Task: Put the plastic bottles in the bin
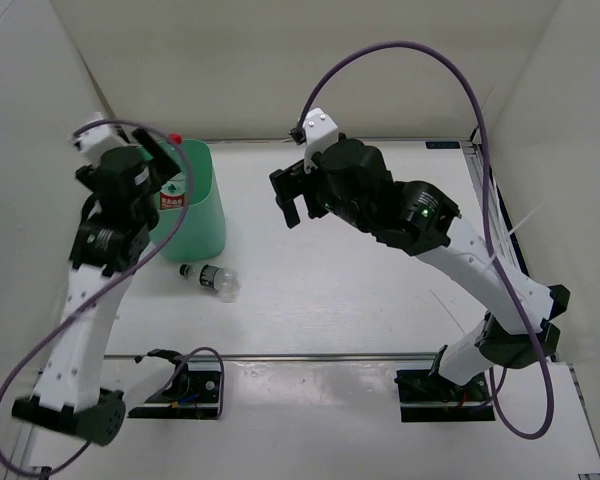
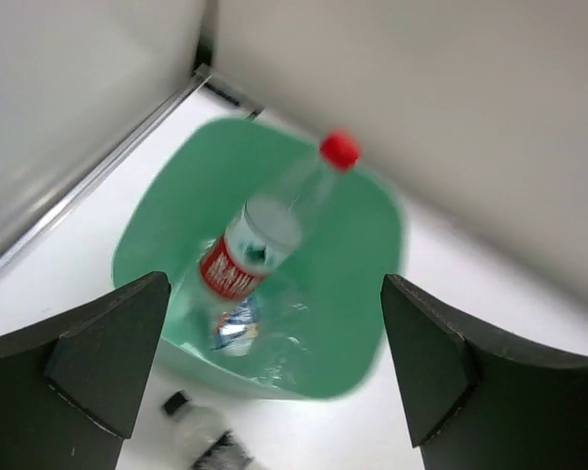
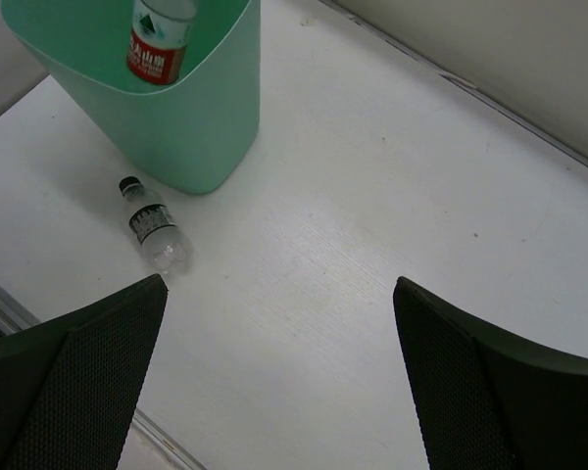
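dropping step: left gripper (image 2: 274, 333) jaws apart above bin (image 2: 370, 294), red-labelled bottle (image 2: 260, 245) inside beneath it. next: dark-labelled bottle (image 3: 152, 225), lying left of right gripper (image 3: 279, 362) (spread, empty), needs grasping.

No text can be read in full. The red-labelled bottle (image 3: 155, 44), inside the bin (image 3: 201, 117), carries a red band with white print and a small green mark above it; the characters are too small and blurred to make out. The dark-labelled bottle (image 3: 153, 228), lying on the table (image 3: 372, 196), carries a dark band with pale print, likewise illegible.
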Controlling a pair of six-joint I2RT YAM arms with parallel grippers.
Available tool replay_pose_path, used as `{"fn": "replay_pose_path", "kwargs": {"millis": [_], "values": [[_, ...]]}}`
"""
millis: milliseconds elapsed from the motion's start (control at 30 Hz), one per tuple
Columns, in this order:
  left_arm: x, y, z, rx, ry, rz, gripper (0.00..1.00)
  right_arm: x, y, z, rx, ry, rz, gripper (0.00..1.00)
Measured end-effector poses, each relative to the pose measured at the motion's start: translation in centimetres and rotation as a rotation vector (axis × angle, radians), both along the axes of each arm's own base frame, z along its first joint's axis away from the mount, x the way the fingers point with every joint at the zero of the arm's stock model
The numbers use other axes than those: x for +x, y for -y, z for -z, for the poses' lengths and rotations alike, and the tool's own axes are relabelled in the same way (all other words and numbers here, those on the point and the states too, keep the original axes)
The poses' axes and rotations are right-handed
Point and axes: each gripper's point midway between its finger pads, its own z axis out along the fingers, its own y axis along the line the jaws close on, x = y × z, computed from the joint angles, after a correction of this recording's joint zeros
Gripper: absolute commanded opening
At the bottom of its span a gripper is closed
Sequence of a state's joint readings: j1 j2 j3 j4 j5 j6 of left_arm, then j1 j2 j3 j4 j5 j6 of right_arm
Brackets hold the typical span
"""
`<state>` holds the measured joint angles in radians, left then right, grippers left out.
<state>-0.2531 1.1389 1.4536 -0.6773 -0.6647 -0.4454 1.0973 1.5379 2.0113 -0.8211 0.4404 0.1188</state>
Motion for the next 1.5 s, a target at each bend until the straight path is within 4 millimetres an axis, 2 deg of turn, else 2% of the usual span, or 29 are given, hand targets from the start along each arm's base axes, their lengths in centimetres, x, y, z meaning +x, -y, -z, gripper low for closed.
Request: {"fn": "replay_pose_path", "kwargs": {"millis": [100, 133, 167, 233, 267, 333, 400, 500, 533, 600, 667, 833, 1067, 1500], "values": [[-4.1, 0.5, -4.7, -0.115, 0.197, 0.074, 1.00, -0.2, 0.9, -0.7, 0.016, 0.011, 0.016, 1.00], [-5.7, 1.0, -5.4, -0.165, 0.255, 0.121, 1.00, -0.2, 1.2, -0.8, 0.017, 0.013, 0.022, 1.00], [-7.3, 1.7, -5.5, -0.211, 0.294, 0.177, 1.00, -0.3, 1.5, -0.8, 0.016, 0.014, 0.028, 1.00], [-9.7, 3.4, -4.5, -0.322, 0.350, 0.285, 1.00, -0.3, 1.8, -0.8, 0.012, 0.011, 0.036, 1.00], [-10.2, 4.3, -3.2, -0.379, 0.349, 0.323, 1.00, -0.3, 1.9, -0.6, 0.010, 0.009, 0.039, 1.00], [-10.1, 6.5, 2.2, -0.499, 0.269, 0.387, 1.00, -0.4, 2.0, -0.1, 0.000, -0.003, 0.045, 1.00], [-9.5, 8.6, 9.8, -0.619, 0.094, 0.395, 1.00, -0.4, 2.0, 0.5, -0.011, -0.015, 0.047, 1.00], [-10.2, 10.2, 19.2, -0.755, -0.131, 0.343, 1.00, -0.5, 2.1, 1.2, -0.033, -0.029, 0.048, 1.00], [-10.6, 10.6, 21.3, -0.794, -0.179, 0.327, 1.00, -0.5, 2.1, 1.4, -0.035, -0.032, 0.048, 1.00], [-11.3, 11.1, 23.6, -0.862, -0.225, 0.305, 1.00, -0.5, 2.1, 1.5, -0.037, -0.035, 0.046, 1.00], [-11.4, 11.5, 24.3, -0.908, -0.228, 0.298, 1.00, -0.5, 2.1, 1.5, -0.037, -0.035, 0.046, 1.00], [-10.3, 11.8, 24.3, -0.961, -0.196, 0.282, 1.00, -0.6, 2.1, 2.5, -0.062, -0.044, 0.045, 1.00], [-9.8, 10.8, 28.5, -0.952, -0.305, 0.153, 1.00, -0.7, 2.6, 3.9, -0.107, -0.056, 0.046, 1.00], [-8.6, 8.6, 33.3, -0.885, -0.425, -0.017, 1.00, -0.4, 4.2, 3.8, -0.144, -0.022, 0.056, 1.00]]}}
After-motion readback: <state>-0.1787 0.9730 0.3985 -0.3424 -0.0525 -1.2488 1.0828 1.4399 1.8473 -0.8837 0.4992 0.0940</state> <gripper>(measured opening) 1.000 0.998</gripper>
